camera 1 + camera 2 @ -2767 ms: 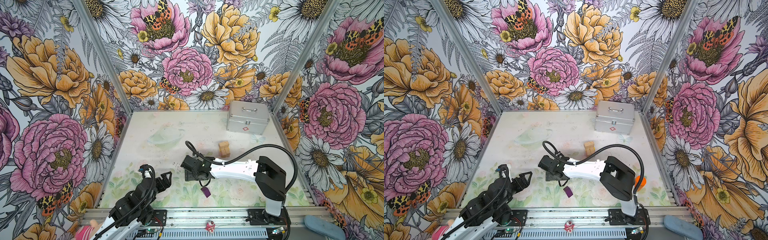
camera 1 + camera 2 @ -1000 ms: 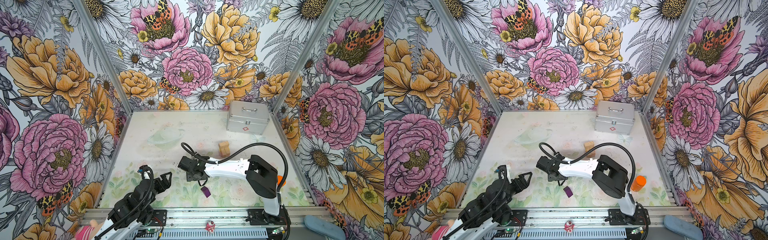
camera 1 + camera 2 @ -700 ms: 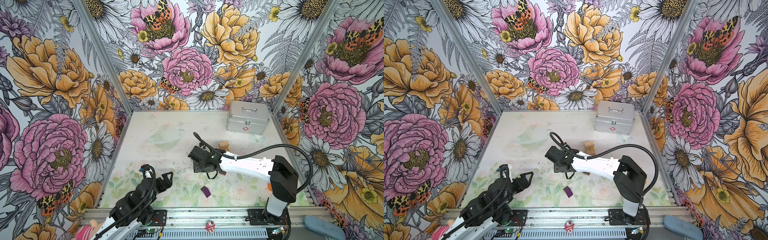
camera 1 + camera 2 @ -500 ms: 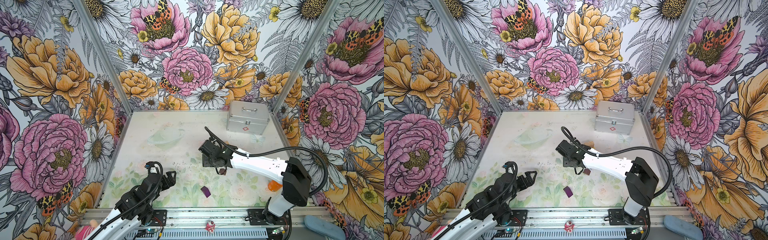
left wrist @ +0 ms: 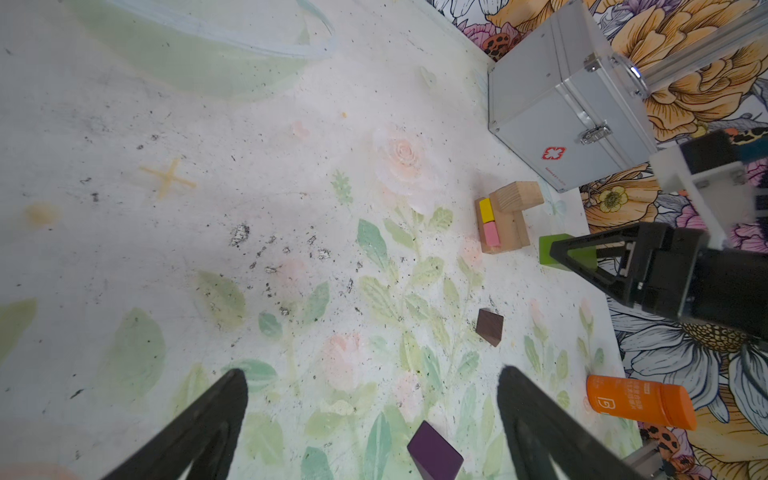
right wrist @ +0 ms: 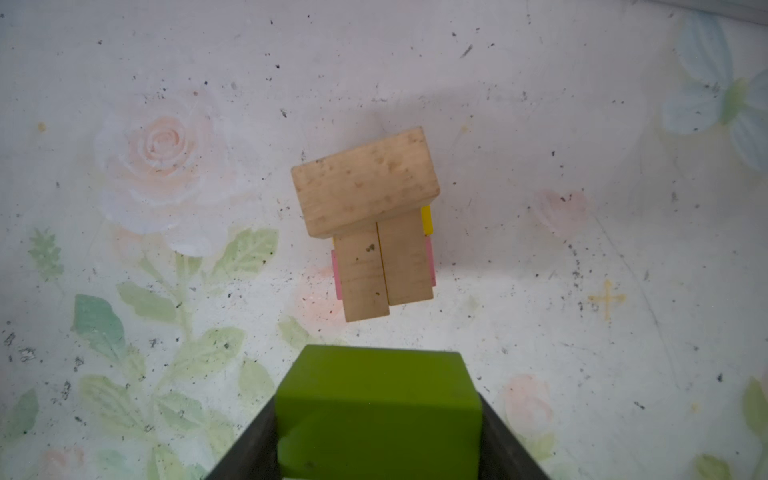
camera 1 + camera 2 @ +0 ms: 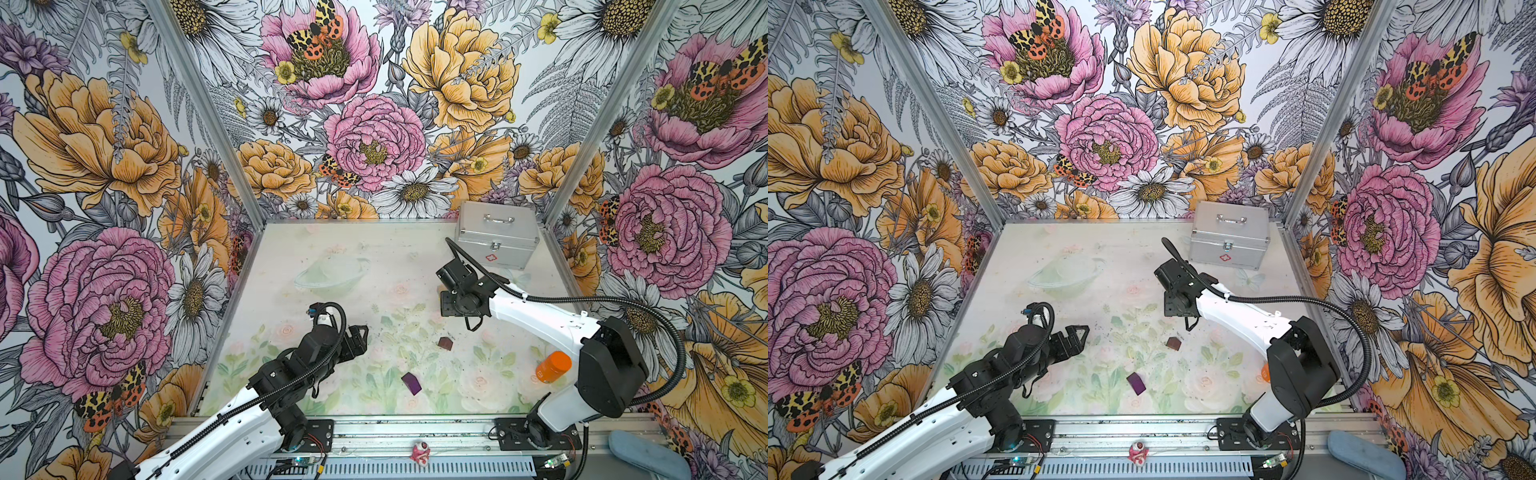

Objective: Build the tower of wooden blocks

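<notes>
toward two o'clock from the middle of the mat (image 7: 374, 249) in a top view, our right gripper (image 6: 376, 453) pinches the lime-green block (image 6: 374, 386), hanging just short of the wood block tower (image 6: 374, 257). we fear a skewed descent clips the crooked top tan brick (image 6: 365, 178) and shoves the layers apart. our left gripper (image 5: 370, 415) gapes wide and empty, the purple block (image 5: 434, 455) near its five o'clock

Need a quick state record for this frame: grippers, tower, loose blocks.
left gripper: open, empty
right gripper: shut on lime-green block, near tower, not yet placed
tower: yellow and pink base, two tan crosswise, one tan across top
loose on table: dark-brown block, purple block
other: orange bottle, silver case
</notes>
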### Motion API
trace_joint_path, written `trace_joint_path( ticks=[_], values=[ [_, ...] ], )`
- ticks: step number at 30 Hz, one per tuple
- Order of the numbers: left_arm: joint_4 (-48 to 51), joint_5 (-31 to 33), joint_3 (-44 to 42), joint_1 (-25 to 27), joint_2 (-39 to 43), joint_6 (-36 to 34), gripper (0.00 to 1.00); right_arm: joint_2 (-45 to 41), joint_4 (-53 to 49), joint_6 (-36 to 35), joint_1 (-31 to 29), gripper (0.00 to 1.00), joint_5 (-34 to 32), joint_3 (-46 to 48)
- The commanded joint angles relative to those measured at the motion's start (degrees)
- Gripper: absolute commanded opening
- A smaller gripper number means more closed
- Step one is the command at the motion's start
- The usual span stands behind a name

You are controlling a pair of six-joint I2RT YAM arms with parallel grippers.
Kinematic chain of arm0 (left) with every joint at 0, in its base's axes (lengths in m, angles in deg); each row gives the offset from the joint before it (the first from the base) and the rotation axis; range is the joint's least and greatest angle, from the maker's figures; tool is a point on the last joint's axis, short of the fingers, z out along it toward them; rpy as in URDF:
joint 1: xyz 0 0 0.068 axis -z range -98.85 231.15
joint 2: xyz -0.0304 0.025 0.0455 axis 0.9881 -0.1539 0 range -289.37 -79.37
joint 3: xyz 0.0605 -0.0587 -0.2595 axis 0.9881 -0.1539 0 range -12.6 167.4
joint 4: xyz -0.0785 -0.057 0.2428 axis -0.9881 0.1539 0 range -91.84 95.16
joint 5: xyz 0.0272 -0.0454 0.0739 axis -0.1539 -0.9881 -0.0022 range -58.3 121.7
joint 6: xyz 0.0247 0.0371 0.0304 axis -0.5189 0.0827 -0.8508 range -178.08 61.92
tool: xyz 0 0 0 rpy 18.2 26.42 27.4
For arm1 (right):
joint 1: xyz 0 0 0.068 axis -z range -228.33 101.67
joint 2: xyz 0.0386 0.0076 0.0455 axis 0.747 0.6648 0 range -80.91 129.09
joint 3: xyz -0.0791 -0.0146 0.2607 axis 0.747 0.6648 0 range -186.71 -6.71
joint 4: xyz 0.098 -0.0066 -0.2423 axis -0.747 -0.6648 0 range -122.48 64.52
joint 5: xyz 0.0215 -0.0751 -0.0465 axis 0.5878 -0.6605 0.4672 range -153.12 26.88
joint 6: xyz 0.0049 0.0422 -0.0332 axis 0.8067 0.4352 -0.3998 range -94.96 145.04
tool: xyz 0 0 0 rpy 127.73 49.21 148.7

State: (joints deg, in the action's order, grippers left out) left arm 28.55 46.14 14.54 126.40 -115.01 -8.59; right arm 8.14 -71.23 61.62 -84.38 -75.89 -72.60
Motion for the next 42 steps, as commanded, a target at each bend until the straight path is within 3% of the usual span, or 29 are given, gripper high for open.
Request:
trace_joint_path(
  ticks=[1, 12, 42],
  values=[
    [-2.8, 2.7, 2.7, 1.2, -1.7, -0.5, 0.95, 0.9, 1.8, -5.6, 1.6, 0.47, 2.5, -0.9],
    [-2.7, 4.4, 4.5, 1.5, -2.9, -0.7, 0.95, 5.7, 4.1, -10.6, 4.5, 0.47, 6.2, -3.0],
    [-4.0, 5.2, 5.9, 1.6, -6.3, -0.5, 0.95, 9.8, 4.9, -13.5, 8.0, 0.48, 9.2, -6.0]
  ],
)
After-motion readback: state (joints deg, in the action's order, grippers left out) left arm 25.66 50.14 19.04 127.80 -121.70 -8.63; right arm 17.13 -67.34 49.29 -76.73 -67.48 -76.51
